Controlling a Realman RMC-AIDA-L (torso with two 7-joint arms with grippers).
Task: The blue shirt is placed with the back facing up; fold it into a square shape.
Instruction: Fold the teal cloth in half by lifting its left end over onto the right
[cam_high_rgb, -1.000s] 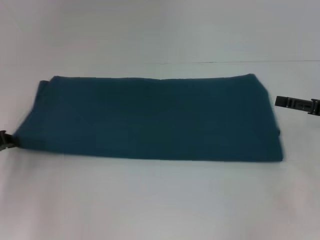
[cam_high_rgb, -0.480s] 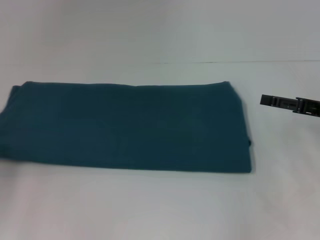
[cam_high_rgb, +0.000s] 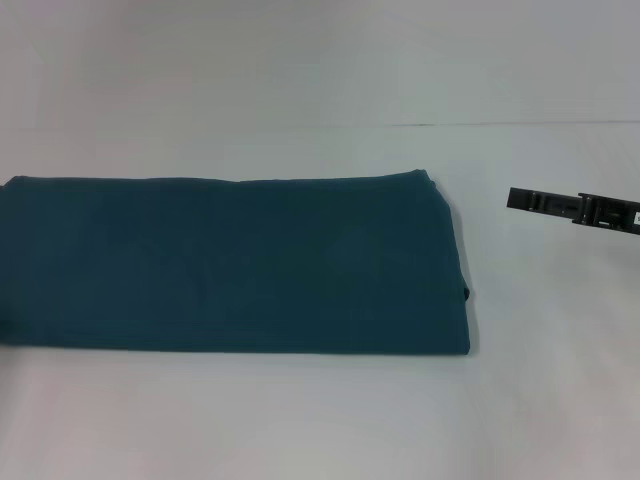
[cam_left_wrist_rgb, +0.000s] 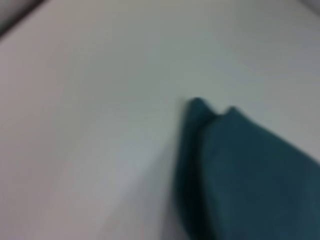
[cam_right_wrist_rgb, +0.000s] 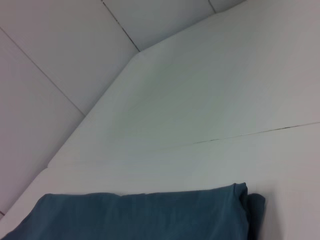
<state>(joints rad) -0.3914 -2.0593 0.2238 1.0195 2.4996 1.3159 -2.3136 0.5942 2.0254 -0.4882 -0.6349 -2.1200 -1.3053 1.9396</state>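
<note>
The blue shirt lies flat on the white table as a long folded band, plain side up, and its left end runs off the left edge of the head view. One corner of the blue shirt fills part of the left wrist view, and its far edge shows in the right wrist view. My right gripper hovers to the right of the shirt's right end, apart from the cloth, showing as a dark bar. My left gripper is out of view.
A thin seam crosses the white table behind the shirt. Pale wall panels rise beyond the table's far edge.
The shirt has slid steadily to the left, its left end now past the frame edge. The left gripper has left the view. The right gripper has moved left, following the shirt.
</note>
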